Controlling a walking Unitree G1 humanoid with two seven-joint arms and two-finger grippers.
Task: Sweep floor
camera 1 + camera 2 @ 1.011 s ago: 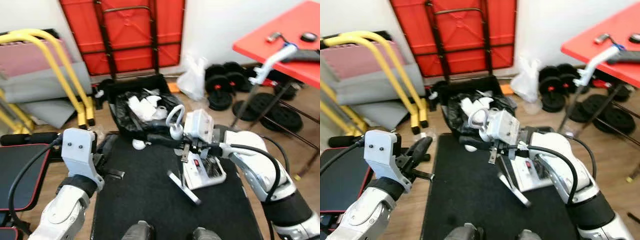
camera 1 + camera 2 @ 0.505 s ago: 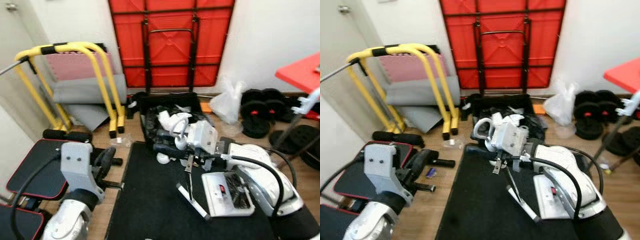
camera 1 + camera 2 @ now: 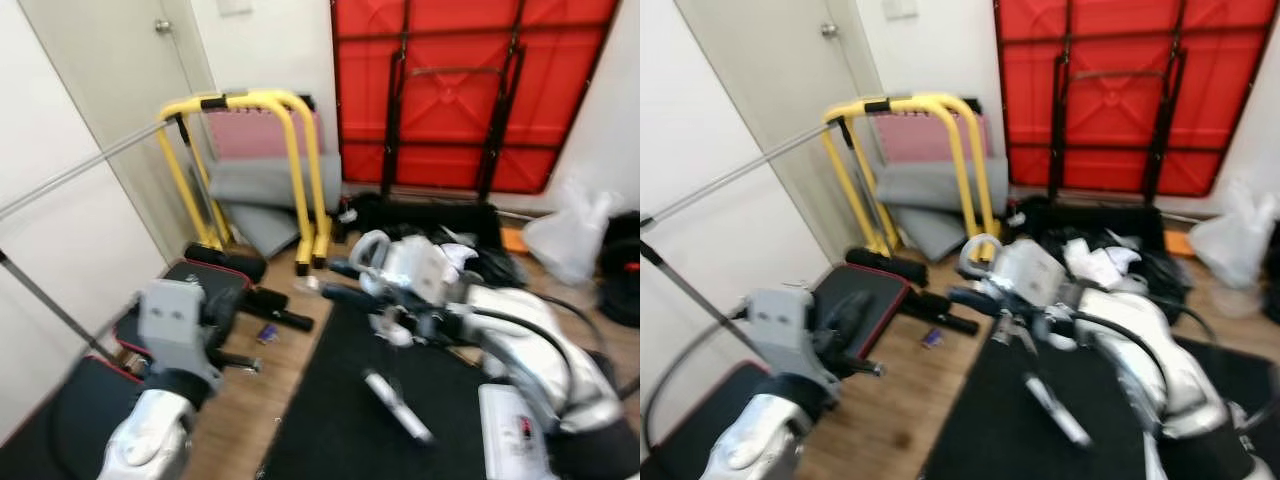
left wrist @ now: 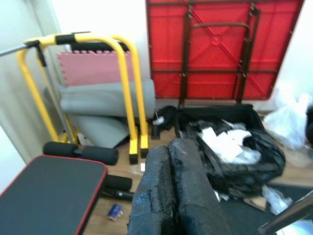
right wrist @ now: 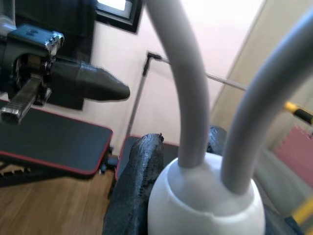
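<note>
Two risks stand out. One is the grip: the right gripper point(image 3: 992, 288) is clamped round the white looped handle point(image 5: 205, 196) of the broom, whose shaft slants down to a pale blurred head point(image 3: 398, 405) over the black mat point(image 3: 350, 440). In the right wrist view one black finger point(image 5: 134, 181) presses against the smooth rounded collar, so a hard push could probably twist or slip the handle in the pincer. The other risk is clutter. The black trash bag point(image 4: 234, 147) full of white paper sits just behind the mat, the yellow bars point(image 3: 940, 150) and padded bench point(image 3: 215, 290) crowd the wooden floor point(image 3: 270, 400), and a small blue scrap point(image 3: 931, 338) lies near the mat's edge; a wide stroke might snag these or scatter the paper. The left gripper point(image 4: 173, 191) hangs forward with its fingers pressed together, holding nothing. Blur in the head views makes judging the broom head's contact uncertain.
</note>
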